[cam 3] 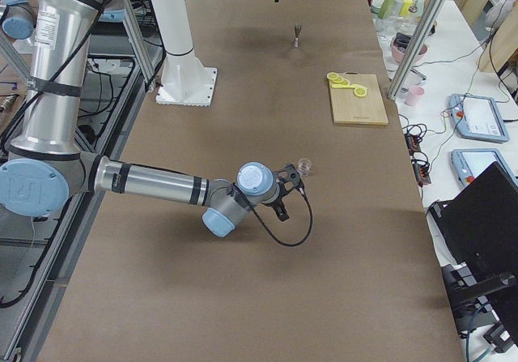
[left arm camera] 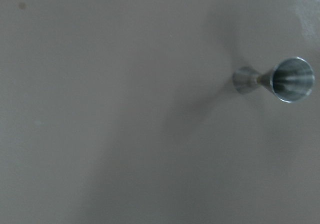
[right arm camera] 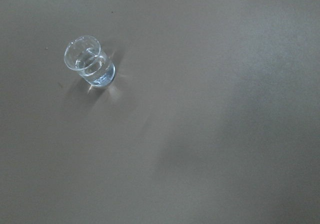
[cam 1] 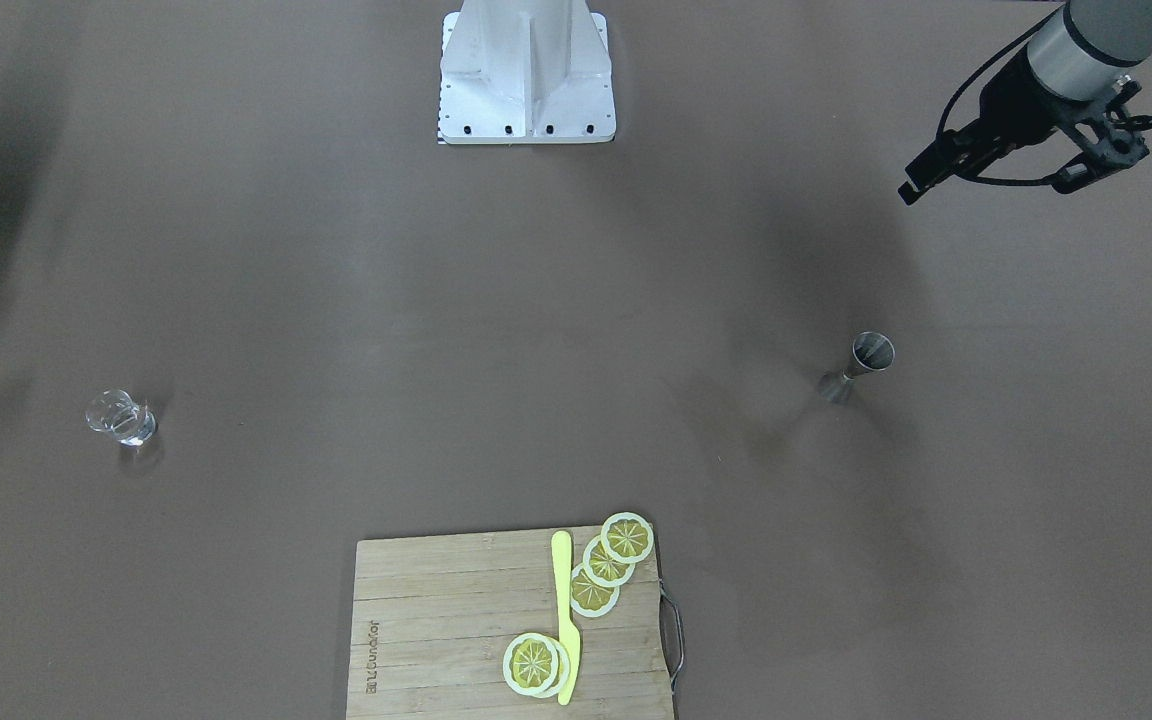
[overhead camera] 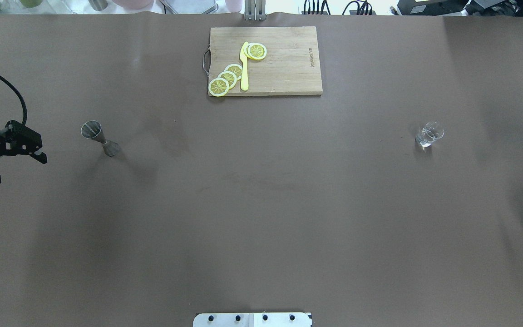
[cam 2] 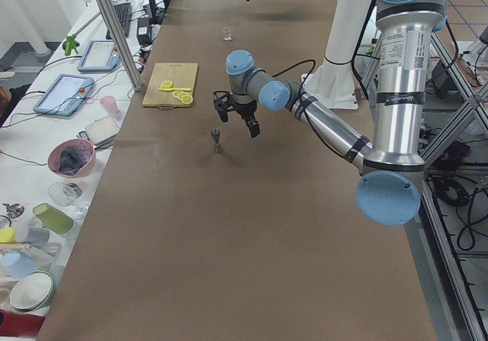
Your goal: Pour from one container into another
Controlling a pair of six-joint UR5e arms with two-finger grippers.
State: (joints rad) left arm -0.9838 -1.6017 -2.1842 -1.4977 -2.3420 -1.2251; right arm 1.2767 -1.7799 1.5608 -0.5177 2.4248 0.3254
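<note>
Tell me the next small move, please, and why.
Probably bring the right hand to the glass to grasp it: the glass stands upright and untouched, the hand is beside it, and the jigger stands far off near the left hand.

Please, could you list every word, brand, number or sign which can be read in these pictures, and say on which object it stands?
No text can be quoted with certainty.
Brand mark burnt into the wooden cutting board, near one short edge: too small to read.
Printed labels on the left arm, on its upright tube: too small to read.
Steel jigger and glass tumbler: no markings visible.
</note>
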